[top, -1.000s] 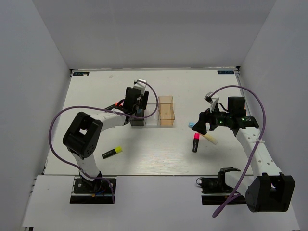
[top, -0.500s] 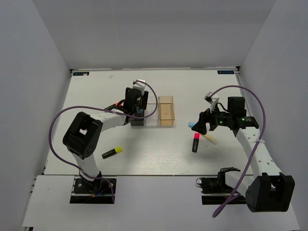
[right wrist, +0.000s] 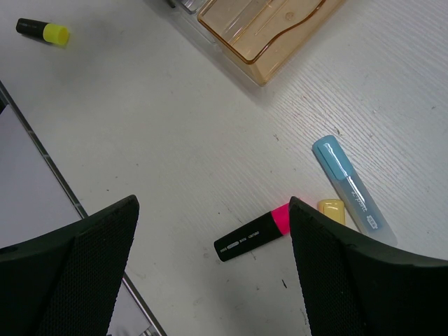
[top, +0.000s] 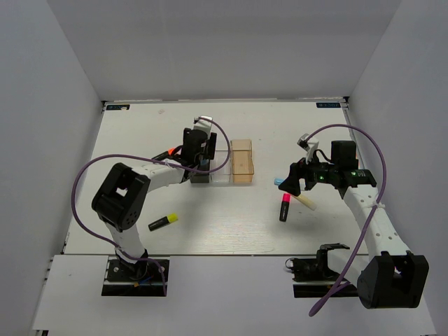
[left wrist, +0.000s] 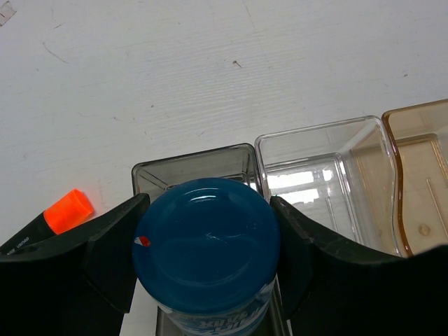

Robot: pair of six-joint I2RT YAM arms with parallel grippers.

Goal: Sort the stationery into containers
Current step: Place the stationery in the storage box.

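Here, the left pincer (left wrist: 206,262) clamps the blue roll (left wrist: 206,238) over the dark grey bin (left wrist: 189,164), with the clear bin (left wrist: 325,175) at its three o'clock. A low, centred release looks wisest. The right pincer (right wrist: 213,206) hangs wide open and empty above the pink highlighter (right wrist: 252,234) on the bench (right wrist: 175,126).

My left arm (top: 157,171) reaches forward, wrist pitched down. My left gripper (left wrist: 208,260) is clamped on the blue roll (left wrist: 206,241), one finger on each side. My right arm (top: 371,217) extends forward and bends inward at the wrist. My right gripper (right wrist: 212,203) points down, jaws spread wide.
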